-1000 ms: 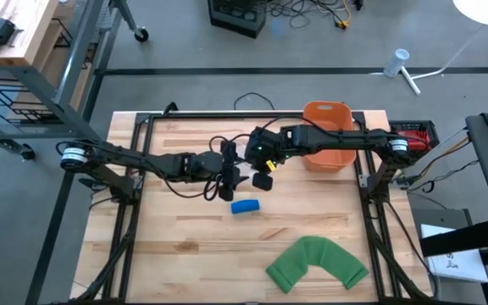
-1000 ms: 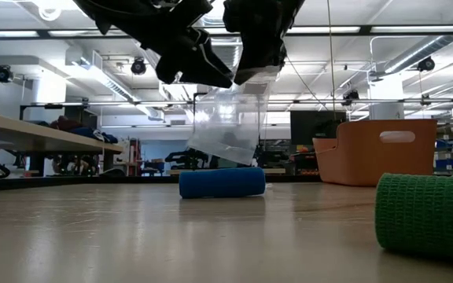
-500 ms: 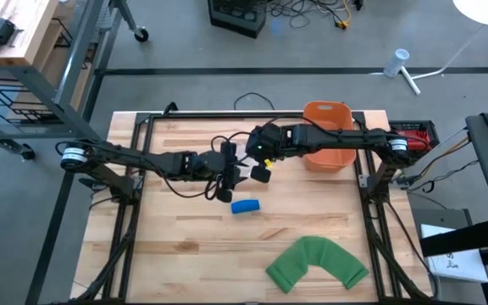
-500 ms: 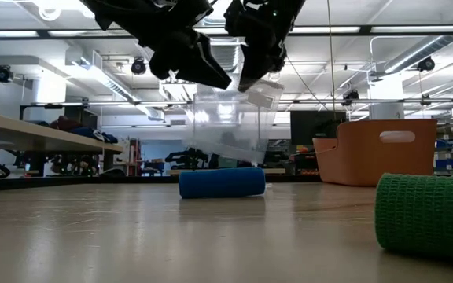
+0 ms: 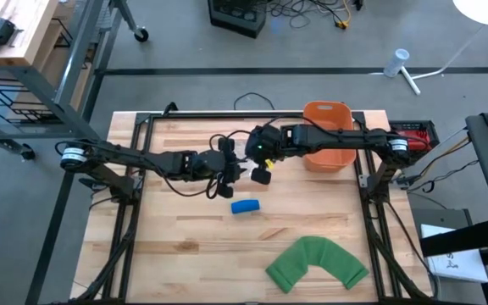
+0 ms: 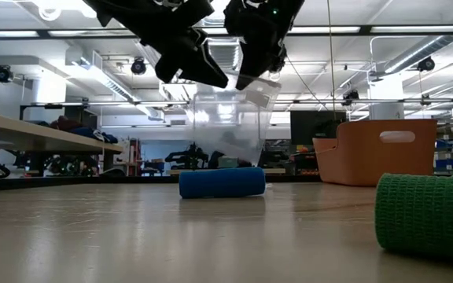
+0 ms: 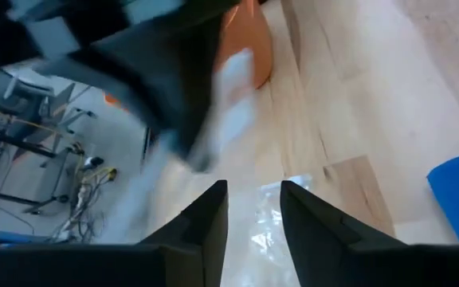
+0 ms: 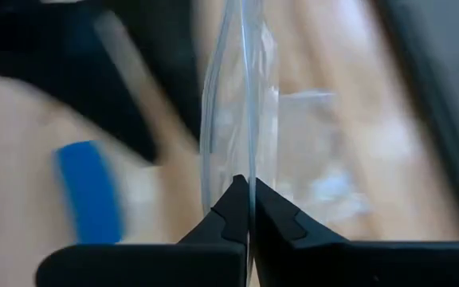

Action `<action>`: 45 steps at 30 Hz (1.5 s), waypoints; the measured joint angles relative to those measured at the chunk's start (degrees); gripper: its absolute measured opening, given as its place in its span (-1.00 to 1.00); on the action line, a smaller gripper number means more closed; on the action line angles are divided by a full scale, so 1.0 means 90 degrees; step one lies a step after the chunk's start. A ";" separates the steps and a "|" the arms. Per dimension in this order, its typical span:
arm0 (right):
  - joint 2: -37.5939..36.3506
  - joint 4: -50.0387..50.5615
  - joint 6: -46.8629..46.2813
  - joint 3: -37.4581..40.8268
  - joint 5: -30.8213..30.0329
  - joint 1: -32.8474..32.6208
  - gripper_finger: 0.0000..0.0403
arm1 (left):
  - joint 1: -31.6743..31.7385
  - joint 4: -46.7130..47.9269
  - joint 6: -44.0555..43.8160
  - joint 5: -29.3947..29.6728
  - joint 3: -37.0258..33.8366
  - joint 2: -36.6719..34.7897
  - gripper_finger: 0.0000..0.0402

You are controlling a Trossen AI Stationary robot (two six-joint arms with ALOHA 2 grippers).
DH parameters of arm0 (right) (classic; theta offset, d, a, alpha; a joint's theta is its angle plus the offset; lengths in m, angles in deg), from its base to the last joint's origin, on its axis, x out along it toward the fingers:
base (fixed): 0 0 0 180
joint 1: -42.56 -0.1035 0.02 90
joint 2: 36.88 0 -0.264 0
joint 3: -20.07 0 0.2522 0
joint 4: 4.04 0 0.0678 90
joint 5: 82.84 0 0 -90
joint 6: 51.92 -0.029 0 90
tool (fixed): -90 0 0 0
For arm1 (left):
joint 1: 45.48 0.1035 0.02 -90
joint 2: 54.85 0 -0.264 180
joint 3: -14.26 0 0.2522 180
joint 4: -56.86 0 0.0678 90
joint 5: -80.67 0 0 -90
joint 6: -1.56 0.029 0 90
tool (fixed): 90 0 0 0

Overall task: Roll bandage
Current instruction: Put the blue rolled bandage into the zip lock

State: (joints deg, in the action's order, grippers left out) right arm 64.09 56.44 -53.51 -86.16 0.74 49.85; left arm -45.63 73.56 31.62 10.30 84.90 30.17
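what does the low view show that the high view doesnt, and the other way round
Only the low view shows the clear plastic bag hanging between the two grippers above the table, plus the room's ceiling lights behind.

Only the high view shows both arms reaching in from opposite sides, the left gripper and right gripper meeting near the table's middle, and the green bandage as a curved unrolled strip.

Both show the blue roll lying on the wooden table and the orange bin at the far side.
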 joint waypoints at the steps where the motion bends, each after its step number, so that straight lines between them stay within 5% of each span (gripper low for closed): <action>1: 0.0002 0.0003 0.0015 0.0000 0.0212 -0.0002 -1.00 | -0.0013 -0.0010 0.0053 -0.0004 0.0000 0.0000 -0.44; 18: 0.0027 0.0430 0.0010 0.0000 0.0550 0.0012 -1.00 | -0.0099 -0.0586 0.0939 -0.0296 -0.0002 0.0127 -0.01; 27: 0.0027 0.0396 0.0013 0.0000 0.0822 0.0005 -1.00 | -0.0067 -0.0584 0.1195 0.0449 -0.0002 0.0503 -0.34; 38: 0.0019 0.0417 0.0013 0.0000 0.1287 -0.0005 -1.00 | -0.0104 -0.0821 0.1244 0.0073 -0.0002 0.0486 -0.62; 45: 0.0022 0.0400 0.0013 0.0000 0.0537 -0.0004 -1.00 | -0.0137 -0.0584 0.1013 0.0041 0.0024 0.0474 -0.89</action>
State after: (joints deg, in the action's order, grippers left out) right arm 64.28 60.05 -53.40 -86.16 5.57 49.81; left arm -46.86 68.31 40.74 10.68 85.12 34.43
